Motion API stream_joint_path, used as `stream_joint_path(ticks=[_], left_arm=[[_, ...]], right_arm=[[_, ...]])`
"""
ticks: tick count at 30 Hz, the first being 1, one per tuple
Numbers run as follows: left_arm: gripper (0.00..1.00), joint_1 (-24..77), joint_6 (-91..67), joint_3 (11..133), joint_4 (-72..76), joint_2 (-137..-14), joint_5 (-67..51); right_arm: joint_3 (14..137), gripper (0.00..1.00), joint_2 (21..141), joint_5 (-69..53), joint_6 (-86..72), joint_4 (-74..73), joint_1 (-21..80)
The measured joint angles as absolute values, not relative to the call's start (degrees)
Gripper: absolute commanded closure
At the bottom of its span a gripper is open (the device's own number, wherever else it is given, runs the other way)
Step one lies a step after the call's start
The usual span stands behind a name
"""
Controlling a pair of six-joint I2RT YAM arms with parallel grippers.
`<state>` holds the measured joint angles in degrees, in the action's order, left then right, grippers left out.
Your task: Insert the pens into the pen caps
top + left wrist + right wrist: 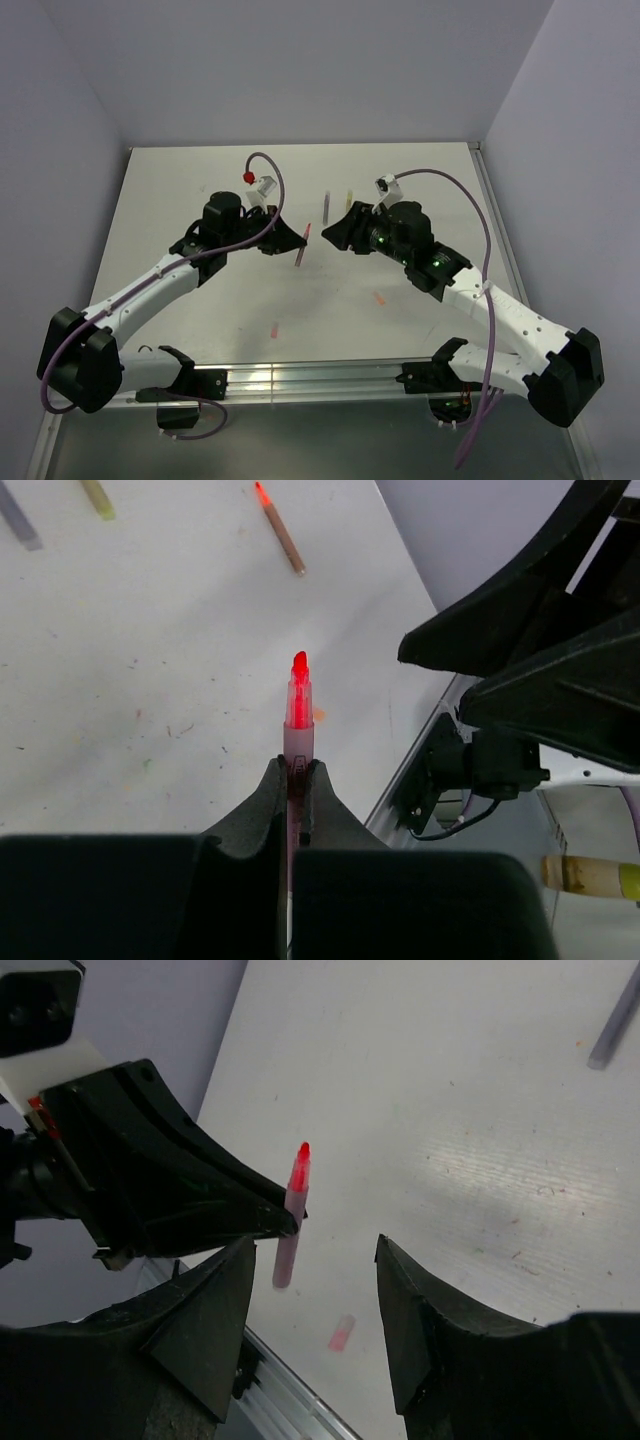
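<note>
Firmly, left gripper (297, 772) clamps pink-red pen (299, 702); right gripper (315, 1250) spread apart beside it.

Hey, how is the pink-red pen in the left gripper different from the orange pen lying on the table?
The pink-red pen is clamped in the shut left gripper, tip poking out past the fingers; the orange pen lies loose on the table, touched by nothing. The pink-red pen has a pale pink barrel, the orange pen a brownish one. Both are thin, uncapped sticks.
</note>
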<state>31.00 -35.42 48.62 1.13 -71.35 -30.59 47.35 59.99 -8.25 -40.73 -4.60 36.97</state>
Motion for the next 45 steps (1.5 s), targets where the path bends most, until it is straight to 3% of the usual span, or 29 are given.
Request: stream_joint_path(ticks=[16, 31, 45], left_arm=[[1.0, 31.0, -39.09, 45.28, 8.75, -71.33, -35.03], [1.0, 31.0, -51.64, 41.5, 18.87, -68.49, -27.49], [1.0, 32.82, -58.06, 40.71, 26.92, -68.38, -25.63]], right_arm=[[49.56, 0.45, 65.47, -6.42, -44.58, -0.45, 40.42], [46.09, 0.46, 60.66, -7.22, -45.56, 0.95, 40.77], [45.5, 0.46, 63.22, -9.74, -45.56, 3.31, 43.27]])
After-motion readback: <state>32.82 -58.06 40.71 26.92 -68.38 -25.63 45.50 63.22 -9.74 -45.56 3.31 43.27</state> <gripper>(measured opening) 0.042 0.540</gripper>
